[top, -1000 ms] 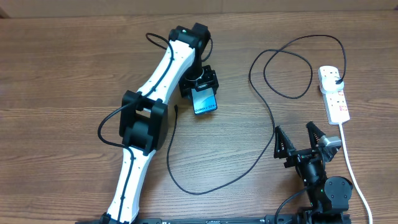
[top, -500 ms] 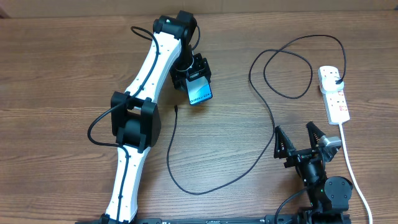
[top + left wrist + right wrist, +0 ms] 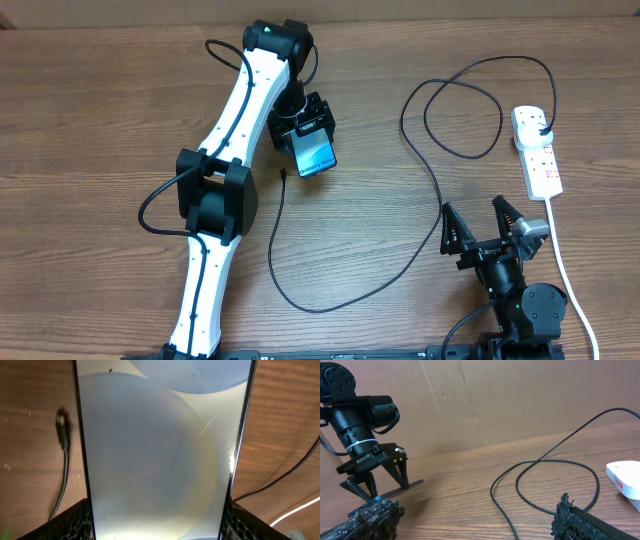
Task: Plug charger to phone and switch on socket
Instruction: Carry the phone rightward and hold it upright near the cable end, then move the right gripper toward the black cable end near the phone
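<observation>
While my left fingers (image 3: pixel 75 521) are clamping the phone (image 3: pixel 315 156) by its two long edges, the handset is sitting between them with its lit screen facing up at the wrist camera. Its long axis is running straight out from the fingers, and in the overhead view its free short end is pointing toward the near right. I cannot tell whether that end is touching the table (image 3: pixel 100 120). The charger's connector tip (image 3: pixel 285 176) is lying just beside the phone's left edge, apart from it. The charger (image 3: pixel 437 195) is looping across the table to its plug, which is sitting in the socket (image 3: pixel 540 160) at the far right. My right fingers (image 3: pixel 455 232) are spread wide, grasping nothing, well apart from the phone and near the socket's white cord (image 3: pixel 565 260).
</observation>
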Motion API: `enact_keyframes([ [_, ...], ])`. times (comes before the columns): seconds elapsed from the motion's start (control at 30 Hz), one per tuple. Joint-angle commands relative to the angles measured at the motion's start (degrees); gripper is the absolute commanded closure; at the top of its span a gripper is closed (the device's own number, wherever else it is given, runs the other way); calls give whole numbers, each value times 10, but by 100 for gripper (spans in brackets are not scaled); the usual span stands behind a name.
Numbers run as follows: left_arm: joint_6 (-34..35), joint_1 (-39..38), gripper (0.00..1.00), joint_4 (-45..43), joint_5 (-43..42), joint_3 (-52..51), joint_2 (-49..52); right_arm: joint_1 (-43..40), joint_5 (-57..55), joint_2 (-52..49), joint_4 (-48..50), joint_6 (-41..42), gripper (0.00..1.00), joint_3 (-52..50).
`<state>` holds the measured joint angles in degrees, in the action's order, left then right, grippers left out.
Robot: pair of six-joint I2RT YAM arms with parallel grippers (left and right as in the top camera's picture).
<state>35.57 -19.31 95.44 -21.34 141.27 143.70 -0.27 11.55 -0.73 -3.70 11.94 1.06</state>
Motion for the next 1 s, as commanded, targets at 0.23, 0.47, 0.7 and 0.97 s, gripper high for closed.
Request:
enact_keyframes([
  [0.23, 20, 20, 60, 14, -87, 17, -5, 2, -6, 6, 3, -4, 0, -6],
  [0.47, 43, 25, 61, 14, -112, 16, -4, 2, -6, 6, 3, -4, 0, -6],
  [0.7, 47, 29, 62, 14, -124, 16, -4, 2, -6, 6, 3, -4, 0, -6],
  [0.97, 47, 29, 62, 14, -128, 16, -4, 2, 7, 6, 3, 22, 0, -6],
])
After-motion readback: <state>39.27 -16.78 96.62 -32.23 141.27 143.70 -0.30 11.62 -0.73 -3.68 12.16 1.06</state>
